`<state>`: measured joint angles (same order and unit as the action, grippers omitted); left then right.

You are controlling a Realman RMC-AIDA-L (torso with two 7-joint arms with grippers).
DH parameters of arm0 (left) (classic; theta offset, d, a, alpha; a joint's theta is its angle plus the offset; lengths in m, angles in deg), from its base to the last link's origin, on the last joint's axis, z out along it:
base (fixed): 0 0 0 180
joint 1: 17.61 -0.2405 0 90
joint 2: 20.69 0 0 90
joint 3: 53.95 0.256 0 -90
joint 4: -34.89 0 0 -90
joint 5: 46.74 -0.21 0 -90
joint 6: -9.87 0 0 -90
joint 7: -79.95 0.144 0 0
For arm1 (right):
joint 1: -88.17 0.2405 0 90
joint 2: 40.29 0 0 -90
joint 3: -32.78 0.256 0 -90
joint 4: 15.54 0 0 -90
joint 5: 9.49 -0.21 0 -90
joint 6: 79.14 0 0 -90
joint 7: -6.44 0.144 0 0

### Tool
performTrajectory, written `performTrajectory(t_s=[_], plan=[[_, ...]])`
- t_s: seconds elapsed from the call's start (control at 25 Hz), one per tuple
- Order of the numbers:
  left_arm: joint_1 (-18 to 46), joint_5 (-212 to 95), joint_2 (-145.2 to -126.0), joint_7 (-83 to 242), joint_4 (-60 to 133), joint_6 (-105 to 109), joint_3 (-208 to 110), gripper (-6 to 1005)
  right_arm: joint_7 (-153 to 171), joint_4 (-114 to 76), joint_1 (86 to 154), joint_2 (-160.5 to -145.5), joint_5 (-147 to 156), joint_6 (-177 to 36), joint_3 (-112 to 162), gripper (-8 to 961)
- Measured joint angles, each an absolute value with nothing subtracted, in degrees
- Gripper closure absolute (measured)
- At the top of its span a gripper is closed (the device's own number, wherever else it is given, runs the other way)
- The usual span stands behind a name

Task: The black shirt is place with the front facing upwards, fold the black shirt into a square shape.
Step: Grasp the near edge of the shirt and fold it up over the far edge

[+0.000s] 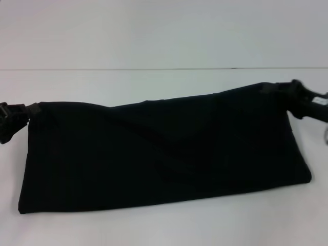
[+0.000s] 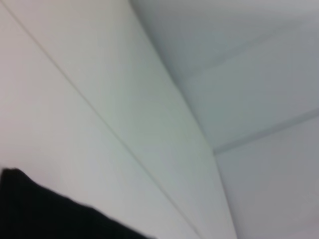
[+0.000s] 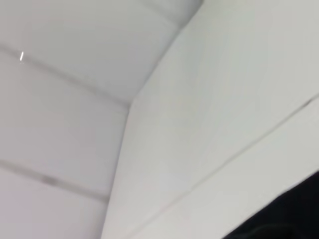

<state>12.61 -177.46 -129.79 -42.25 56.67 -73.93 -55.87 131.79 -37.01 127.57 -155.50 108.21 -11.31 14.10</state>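
Observation:
The black shirt [image 1: 164, 154] shows as a long dark band across the white table [image 1: 154, 82], with no lettering in sight. Its upper edge is stretched between my two grippers, and its lower edge rests near the table's front. My left gripper [image 1: 28, 111] is shut on the upper left corner. My right gripper [image 1: 277, 89] is shut on the upper right corner, which sits higher and farther back. A corner of the black shirt [image 2: 40, 214] appears in the left wrist view, and another bit of the black shirt [image 3: 289, 219] in the right wrist view.
A thin seam [image 1: 154, 69] runs across the table behind the shirt. The white table and pale panels [image 2: 249, 74] beyond it fill the rest of both wrist views.

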Motion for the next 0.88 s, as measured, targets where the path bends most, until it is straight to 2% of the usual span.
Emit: performTrajectory(t_s=[0.16,0.24,0.72,0.88], plan=[[12.27,-174.32,-131.90,-40.23,56.30,-68.57,-55.89,898,128.19,-36.85,128.53,-158.71,106.77,-19.50,13.89,848],[12.28,-174.11,-132.25,-39.66,56.22,-67.10,-55.91,896,126.90,-36.55,128.96,-159.37,106.33,-21.82,13.91,848],[13.67,-169.95,-132.85,-36.32,54.04,-61.38,-55.51,889,122.61,-35.26,128.53,-159.70,99.19,-24.43,14.01,848],[14.94,-169.63,-133.75,-35.45,53.99,-58.39,-55.78,886,120.52,-33.75,129.13,-159.87,98.09,-25.55,14.06,848]])
